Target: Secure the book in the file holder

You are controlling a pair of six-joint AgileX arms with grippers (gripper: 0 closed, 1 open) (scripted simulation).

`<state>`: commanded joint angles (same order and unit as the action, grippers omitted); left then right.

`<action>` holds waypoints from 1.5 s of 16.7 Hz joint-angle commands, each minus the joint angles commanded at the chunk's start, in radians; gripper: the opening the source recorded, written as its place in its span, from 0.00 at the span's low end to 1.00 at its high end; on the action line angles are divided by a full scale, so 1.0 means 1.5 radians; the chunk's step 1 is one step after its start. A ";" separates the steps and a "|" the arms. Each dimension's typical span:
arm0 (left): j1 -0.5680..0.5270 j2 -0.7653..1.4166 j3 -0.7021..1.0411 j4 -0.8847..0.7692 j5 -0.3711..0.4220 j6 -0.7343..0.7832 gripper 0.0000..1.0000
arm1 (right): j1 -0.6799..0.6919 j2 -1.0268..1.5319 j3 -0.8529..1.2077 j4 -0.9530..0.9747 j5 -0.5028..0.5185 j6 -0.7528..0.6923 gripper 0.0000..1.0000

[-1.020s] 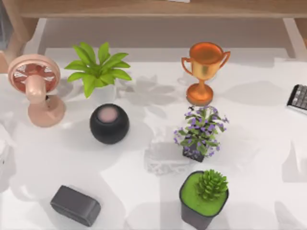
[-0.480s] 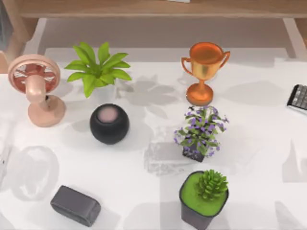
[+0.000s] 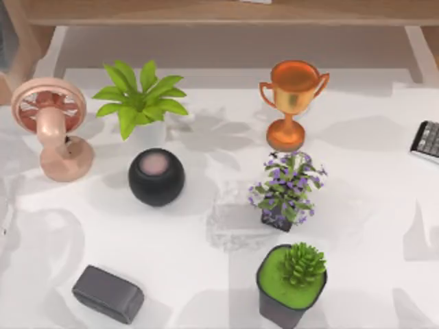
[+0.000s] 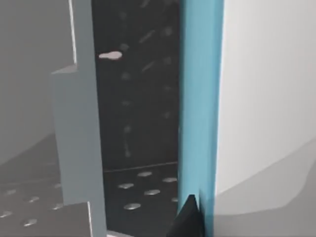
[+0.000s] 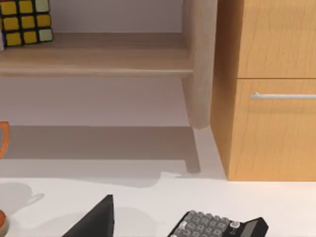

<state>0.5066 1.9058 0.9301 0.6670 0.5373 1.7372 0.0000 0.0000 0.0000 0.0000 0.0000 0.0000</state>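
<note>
Book (image 4: 200, 108) upright (blue spine), touching left pincer fingertip (image 4: 187, 219)

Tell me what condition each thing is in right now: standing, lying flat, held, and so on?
Trophy: upright on the table.
Pink fan: standing.
Leafy plant: upright.
Purple flower pot: upright.
Succulent pot: upright.
Round black speaker: resting on the table.
Dark box: lying flat.
Calculator: lying flat.
Blue book: standing on edge beside the perforated file holder.

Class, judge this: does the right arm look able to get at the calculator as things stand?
Probably yes. The calculator lies on open table just beyond the right gripper's fingertip in the right wrist view, with nothing between them.
</note>
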 joint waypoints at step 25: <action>-0.027 0.060 0.074 -0.009 -0.024 -0.009 0.75 | 0.000 0.000 0.000 0.000 0.000 0.000 1.00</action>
<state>0.4666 1.9963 1.0410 0.6539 0.5006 1.7234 0.0000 0.0000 0.0000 0.0000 0.0000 0.0000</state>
